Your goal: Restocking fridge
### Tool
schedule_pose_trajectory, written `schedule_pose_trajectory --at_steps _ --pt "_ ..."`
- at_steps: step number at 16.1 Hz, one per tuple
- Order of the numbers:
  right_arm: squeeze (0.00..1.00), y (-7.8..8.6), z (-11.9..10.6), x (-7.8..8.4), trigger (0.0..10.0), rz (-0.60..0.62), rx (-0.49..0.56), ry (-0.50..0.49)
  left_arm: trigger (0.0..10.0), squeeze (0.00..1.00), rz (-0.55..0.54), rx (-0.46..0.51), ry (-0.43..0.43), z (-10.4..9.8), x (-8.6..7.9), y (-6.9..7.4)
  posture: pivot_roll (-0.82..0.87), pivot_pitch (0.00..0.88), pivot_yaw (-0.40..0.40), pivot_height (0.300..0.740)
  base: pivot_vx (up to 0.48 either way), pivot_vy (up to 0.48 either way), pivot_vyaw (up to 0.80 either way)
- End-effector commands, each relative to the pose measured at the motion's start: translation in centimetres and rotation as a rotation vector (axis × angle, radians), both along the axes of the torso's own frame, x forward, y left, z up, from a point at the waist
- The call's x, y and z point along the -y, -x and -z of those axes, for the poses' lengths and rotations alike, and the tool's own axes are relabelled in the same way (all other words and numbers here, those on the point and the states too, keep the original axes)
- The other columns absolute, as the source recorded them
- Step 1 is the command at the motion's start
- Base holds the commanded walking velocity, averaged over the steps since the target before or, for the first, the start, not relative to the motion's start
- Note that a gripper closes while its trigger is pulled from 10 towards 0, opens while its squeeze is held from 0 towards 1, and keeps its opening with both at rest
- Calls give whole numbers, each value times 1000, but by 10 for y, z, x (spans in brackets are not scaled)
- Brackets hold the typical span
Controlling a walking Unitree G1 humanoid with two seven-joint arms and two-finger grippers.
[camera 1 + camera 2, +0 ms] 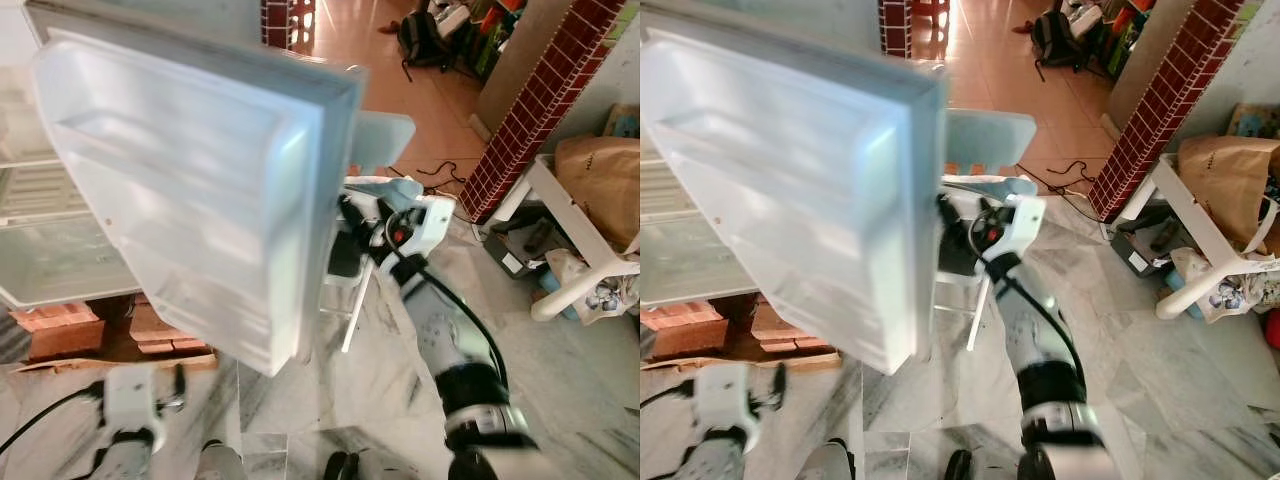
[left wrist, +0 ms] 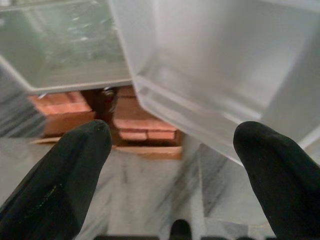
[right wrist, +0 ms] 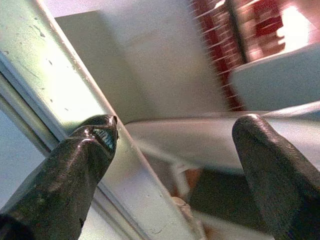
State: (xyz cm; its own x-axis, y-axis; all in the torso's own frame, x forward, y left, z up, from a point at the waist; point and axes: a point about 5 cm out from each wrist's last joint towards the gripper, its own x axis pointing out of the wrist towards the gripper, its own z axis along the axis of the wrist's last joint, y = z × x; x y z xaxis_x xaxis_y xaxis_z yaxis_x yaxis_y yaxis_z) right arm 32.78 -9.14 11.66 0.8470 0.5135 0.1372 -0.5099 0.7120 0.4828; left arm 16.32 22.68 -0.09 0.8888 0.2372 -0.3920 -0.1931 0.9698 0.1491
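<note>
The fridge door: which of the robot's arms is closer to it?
The right. The right end effector is at the outer edge of the fridge door, one finger against it. The left end effector hangs low, below the door's bottom corner, apart from it.

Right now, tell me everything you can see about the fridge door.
The fridge door is swung open, its white moulded plastic inner lining facing the camera, with ribbed shelf ledges that look bare. It appears blurred. The right gripper sits at its outer edge, fingers apart, one finger against the pale rim. Bricks sit under the fridge.
</note>
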Motion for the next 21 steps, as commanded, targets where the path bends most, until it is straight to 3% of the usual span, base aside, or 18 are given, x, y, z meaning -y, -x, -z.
schedule_pose_trajectory --at_steps 1,3,6,11,15,17,19,21 --pt "0 7 -19 -42 10000 -232 80 -10 10000 0 -5 -1 -6 2 1 1 186 89 -81 740 0 0 800" --pt "0 18 -13 -40 10000 -327 75 39 10000 0 46 44 -59 -4 3 -4 195 87 -88 740 0 0 400" --pt "0 15 12 -10 10000 -230 32 241 10000 0 82 105 -67 -16 9 -23 191 86 -88 740 0 0 0" --pt "0 17 23 14 10000 -176 -9 282 10000 0 112 136 -46 -22 14 -36 173 81 -74 740 -168 0 0" --pt "0 19 32 11 10000 -136 -17 339 10000 0 114 134 -38 -21 17 -36 178 80 -76 740 -202 0 0" --pt "0 16 34 13 10000 -69 -22 375 10000 0 119 136 -41 -22 18 -37 181 81 -76 740 0 0 0" --pt "0 6 37 23 10000 101 -59 439 10000 0 125 136 -38 -23 18 -39 189 84 -76 740 0 0 0" --pt "0 -2 40 35 10000 235 -108 473 10000 0 121 111 -33 -19 16 -32 192 87 -77 740 0 0 0"
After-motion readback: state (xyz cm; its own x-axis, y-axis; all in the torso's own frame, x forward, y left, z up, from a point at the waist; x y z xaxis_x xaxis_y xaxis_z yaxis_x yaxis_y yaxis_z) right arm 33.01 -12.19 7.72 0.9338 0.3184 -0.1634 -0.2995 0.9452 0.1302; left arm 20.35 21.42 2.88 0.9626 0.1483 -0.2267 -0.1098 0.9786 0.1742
